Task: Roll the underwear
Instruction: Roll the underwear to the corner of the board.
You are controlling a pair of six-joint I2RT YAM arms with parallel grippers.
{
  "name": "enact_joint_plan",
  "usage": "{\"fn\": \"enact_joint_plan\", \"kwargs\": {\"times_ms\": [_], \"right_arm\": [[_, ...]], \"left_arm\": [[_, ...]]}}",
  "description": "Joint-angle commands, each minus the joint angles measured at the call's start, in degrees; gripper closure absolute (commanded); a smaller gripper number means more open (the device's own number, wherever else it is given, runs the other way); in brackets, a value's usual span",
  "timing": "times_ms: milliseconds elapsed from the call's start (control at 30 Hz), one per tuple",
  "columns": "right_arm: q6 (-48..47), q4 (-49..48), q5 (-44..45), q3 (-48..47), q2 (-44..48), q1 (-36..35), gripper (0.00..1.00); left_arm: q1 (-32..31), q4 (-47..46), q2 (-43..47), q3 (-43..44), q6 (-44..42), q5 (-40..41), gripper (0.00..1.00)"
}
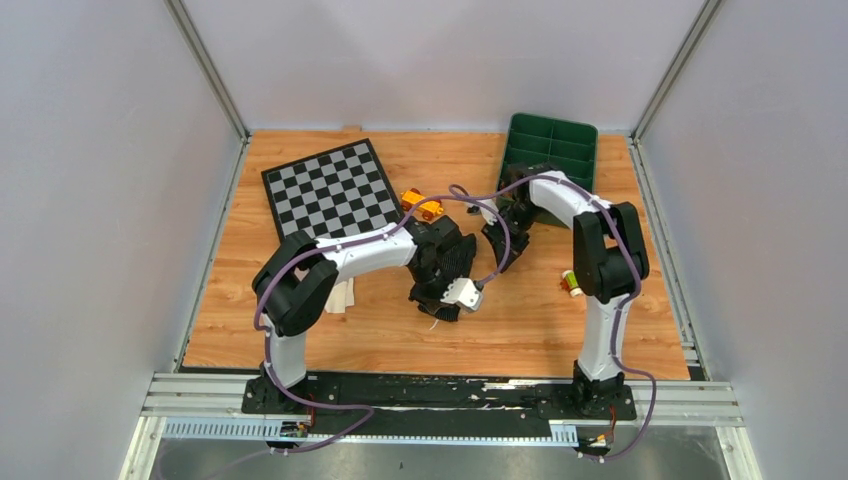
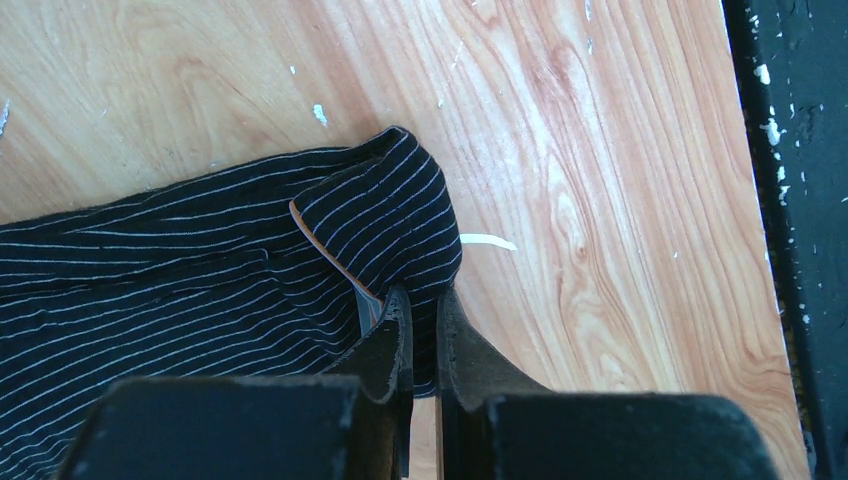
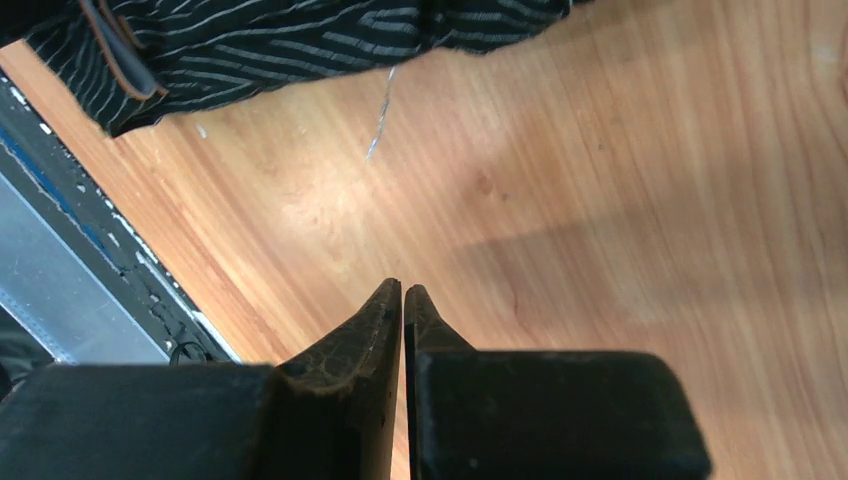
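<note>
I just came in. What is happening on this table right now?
Black pinstriped cloth underwear lies on the wooden table. The left gripper is shut on a folded corner of it. The right gripper is shut on nothing, over bare wood beside the garment. The underwear does not look rolled yet.

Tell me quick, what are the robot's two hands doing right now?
Left gripper: closed, pinching the edge of the black striped underwear.
Right gripper: closed, holding nothing.
</note>
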State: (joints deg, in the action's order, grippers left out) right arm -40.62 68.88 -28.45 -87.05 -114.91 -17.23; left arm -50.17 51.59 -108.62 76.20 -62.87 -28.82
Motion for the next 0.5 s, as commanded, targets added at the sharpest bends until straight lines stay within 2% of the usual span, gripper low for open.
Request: {"fn": "enact_joint_plan", "kwargs": {"times_ms": [0,167,367,467], "right_arm": [[0.8,-3.6,-0.9,-2.0,-4.4,-3.1,0.94],[3.2,-4.1,-3.1,-8.6,-10.7,-8.6,0.93],[5.6,-2.9,-7.2,-21.2,-23.8,-8.6,0.92],[4.6,-1.3,-8.7,-24.9,-26.0,-8.5,0.92]], "left_arm": [[-0.3,3.5,-1.4,1.4,3.7,-0.5,1.00],[-0.3,2.1,-0.9,0.3,5.3,-0.5,1.00],[-0.3,-0.1,-0.2,-2.0,7.0,-0.2,1.00],[-0.1,0.7,-0.5,-1.1,8.9,-0.8,1.00]]}}
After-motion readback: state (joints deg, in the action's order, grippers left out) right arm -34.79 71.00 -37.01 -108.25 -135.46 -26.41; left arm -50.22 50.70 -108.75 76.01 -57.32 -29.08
